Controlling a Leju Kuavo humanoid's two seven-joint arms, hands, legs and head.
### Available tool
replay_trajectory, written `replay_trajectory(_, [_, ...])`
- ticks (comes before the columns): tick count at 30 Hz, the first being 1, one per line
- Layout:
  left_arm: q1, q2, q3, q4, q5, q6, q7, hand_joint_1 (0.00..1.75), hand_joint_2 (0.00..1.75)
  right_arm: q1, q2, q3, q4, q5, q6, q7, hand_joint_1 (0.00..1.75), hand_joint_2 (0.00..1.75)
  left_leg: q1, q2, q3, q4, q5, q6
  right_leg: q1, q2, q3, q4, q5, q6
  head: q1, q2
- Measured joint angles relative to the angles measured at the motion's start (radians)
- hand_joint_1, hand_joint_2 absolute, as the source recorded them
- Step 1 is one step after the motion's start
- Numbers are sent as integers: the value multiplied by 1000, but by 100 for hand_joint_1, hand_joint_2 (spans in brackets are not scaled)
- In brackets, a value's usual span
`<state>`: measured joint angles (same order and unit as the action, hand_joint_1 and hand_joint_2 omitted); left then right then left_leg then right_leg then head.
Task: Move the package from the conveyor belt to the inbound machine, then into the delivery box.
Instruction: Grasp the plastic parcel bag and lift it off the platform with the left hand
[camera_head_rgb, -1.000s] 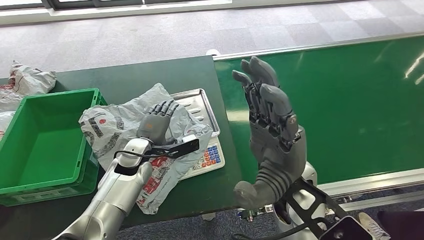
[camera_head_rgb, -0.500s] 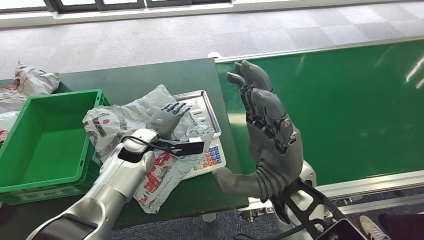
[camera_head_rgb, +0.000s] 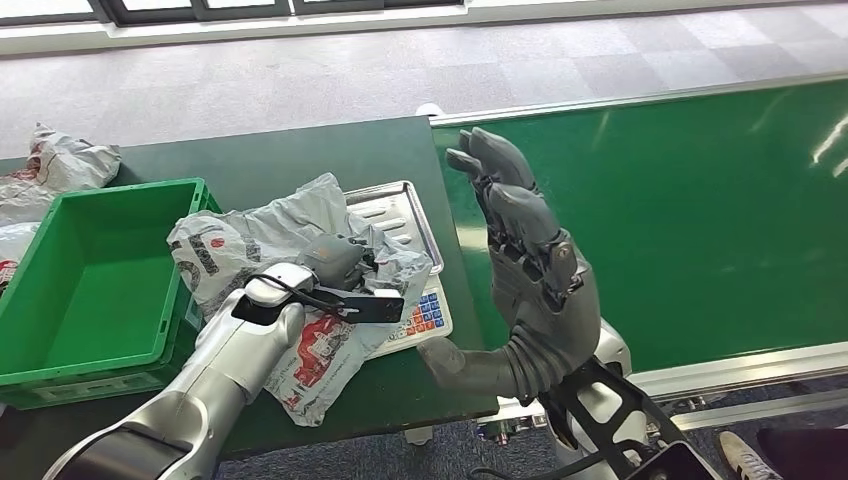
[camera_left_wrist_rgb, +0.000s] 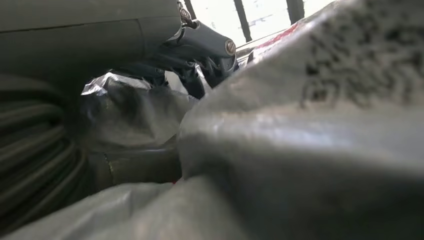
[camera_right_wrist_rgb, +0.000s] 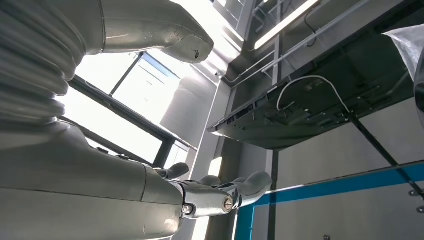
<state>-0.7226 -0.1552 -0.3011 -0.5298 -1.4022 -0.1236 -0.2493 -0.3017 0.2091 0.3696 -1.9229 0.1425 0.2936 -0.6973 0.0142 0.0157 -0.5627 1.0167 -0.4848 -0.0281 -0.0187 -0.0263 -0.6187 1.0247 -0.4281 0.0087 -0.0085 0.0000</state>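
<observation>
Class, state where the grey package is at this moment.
In the head view the grey package lies crumpled on the scale on the dark green table, right of the green box, with the left hand gripping it.

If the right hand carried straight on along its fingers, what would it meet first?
Probably nothing: the right hand is raised, open, fingers pointing up and away above the conveyor belt. The way looks free, though depth is uncertain.

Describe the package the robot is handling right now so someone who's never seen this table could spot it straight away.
Start at the dark green table left of the conveyor belt. Between the green crate and the belt sits a scale with a metal tray; draped over it is the package, pressed by the left hand. It is a crumpled grey plastic mailer with red and black print, much like the bags past the crate.
</observation>
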Motion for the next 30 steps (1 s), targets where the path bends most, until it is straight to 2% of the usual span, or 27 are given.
replay_trajectory(7, [-27, 10, -3, 27, 32, -42, -66, 175, 175, 0, -5, 0, 0, -11, 2, 0, 0, 175, 0, 0, 2, 0, -1, 0, 0, 1, -1, 0, -1, -1, 0, 0])
replay_trajectory(16, [-30, 12, -6, 36, 49, -32, -83, 175, 175, 0, -12, 0, 4, -5, -2, 0, 0, 175, 0, 0, 6, 0, -1, -1, 0, 1, -1, 0, -1, -1, 0, 0])
replay_trajectory(18, [-23, 11, -5, 29, 77, 41, -82, 175, 175, 1, -12, 0, 5, 4, -9, 0, 0, 175, 0, 0, 8, 0, -1, -1, 0, 1, -2, 0, 0, -1, 0, 0])
replay_trajectory(22, [18, 8, 28, -72, 206, 376, -30, 175, 175, 27, -16, -4, -7, 31, -21, 0, 0, 175, 0, 0, 4, 1, 0, -1, 1, 1, -6, 0, 0, -1, 0, 0])
replay_trajectory(23, [23, 7, 40, -110, 231, 419, -17, 175, 175, 35, -17, -5, -13, 35, -20, -1, 0, 175, 0, 0, 3, 1, 0, -1, 1, 1, -6, 0, 0, -1, 0, 0])
replay_trajectory(26, [40, 8, 71, -207, 286, 463, -2, 175, 175, 48, -18, -7, -25, 42, -19, -1, 0, 175, 0, 0, 3, 1, 0, -1, 1, 2, -7, 0, 0, -1, 0, 0])
replay_trajectory(30, [89, 13, 151, -360, 442, 657, -22, 175, 175, 54, -21, -7, -27, 34, -35, 0, 0, 175, 1, 2, 0, 1, 0, -1, 1, 3, -10, 1, 0, -1, 0, 0])
